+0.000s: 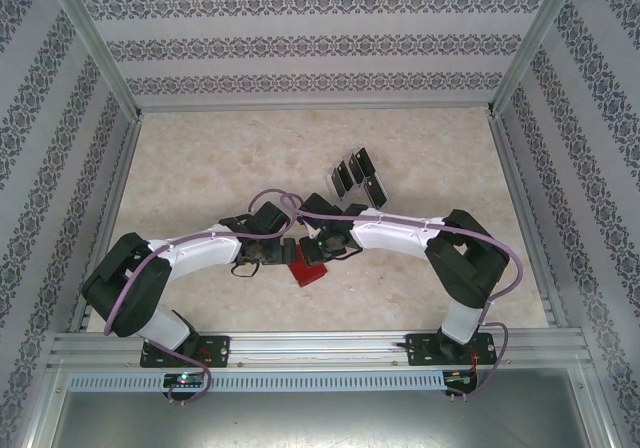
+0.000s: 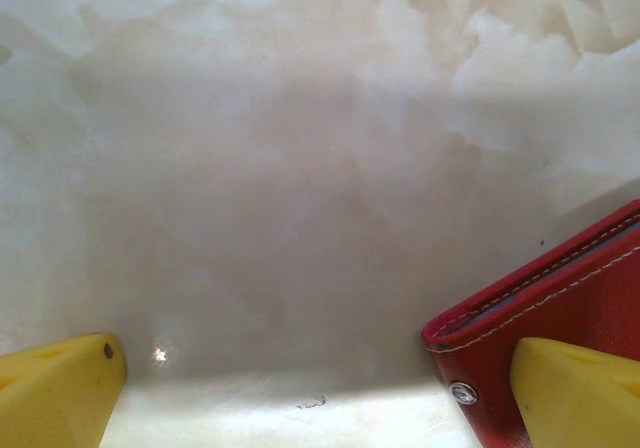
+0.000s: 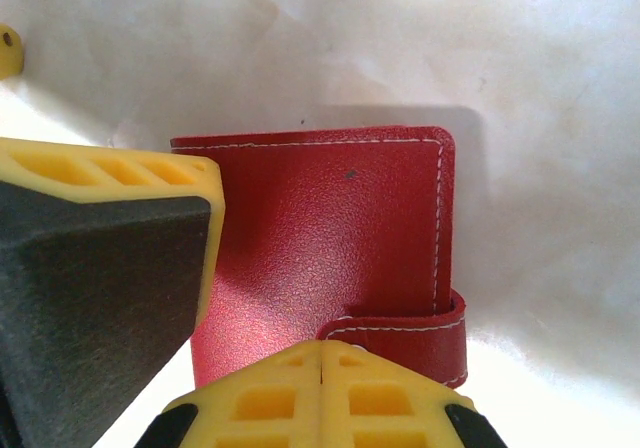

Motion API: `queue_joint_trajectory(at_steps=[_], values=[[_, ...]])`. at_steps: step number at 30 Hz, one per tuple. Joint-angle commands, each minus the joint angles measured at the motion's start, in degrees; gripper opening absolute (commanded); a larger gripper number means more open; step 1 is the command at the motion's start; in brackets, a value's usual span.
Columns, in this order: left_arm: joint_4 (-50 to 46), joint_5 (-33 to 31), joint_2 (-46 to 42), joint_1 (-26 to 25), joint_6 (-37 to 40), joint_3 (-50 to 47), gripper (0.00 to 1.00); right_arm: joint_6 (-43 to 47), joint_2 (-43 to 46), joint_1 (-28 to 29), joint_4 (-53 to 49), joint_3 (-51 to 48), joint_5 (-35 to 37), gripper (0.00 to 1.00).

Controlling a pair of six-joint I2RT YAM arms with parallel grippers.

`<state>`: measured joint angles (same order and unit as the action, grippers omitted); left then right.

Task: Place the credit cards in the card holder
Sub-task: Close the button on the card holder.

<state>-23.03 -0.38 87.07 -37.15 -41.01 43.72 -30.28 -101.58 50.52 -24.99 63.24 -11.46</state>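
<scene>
- Position of wallet (image 1: 310, 271): flat on bench (image 1: 200, 168), closed, set at an angle to the bench edge, between the two pincers near bench centre.
- Shape: close to square, so no real long axis; tab (image 3: 420, 323) wrapped round one edge and lying across the red cover, apparently fastened.
- Bearing from right pincer (image 3: 320, 398): straight ahead and below, tab edge nearest, tips directly over the tab's end.
- Bearing from left pincer (image 2: 315, 398): off to one side; a corner with a metal stud (image 2: 462, 393) reaching in beneath one finger (image 2: 575, 393), bare bench across the rest of the gap.
- Right pincer state: clenched, tips pressed together, nothing seen between them; contact with the tab not possible to confirm.
- Left pincer state: released, spread wide, nothing grasped; one finger overlapping the wallet's corner, touching or just above not determinable.
- Cards (image 1: 352, 176): black, standing tilted in a group farther out on the bench, apart from wallet and both pincers; none seen in the wallet.
- Assessment: right arm judged nearer the tab, so likelier to work it; opening of wallet required ahead of any card insertion; task judged barely begun.
- Risk: light wallet liable to slide under a push on the tab unless pinned by the left pincer.
</scene>
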Motion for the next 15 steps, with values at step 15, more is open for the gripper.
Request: queue_joint_trajectory(at_steps=[15], values=[[0.75,0.82,0.89,-0.72,-0.84,-1.56,1.0,-1.99,-2.9,1.51,2.38,-0.5,-1.11,0.0]])
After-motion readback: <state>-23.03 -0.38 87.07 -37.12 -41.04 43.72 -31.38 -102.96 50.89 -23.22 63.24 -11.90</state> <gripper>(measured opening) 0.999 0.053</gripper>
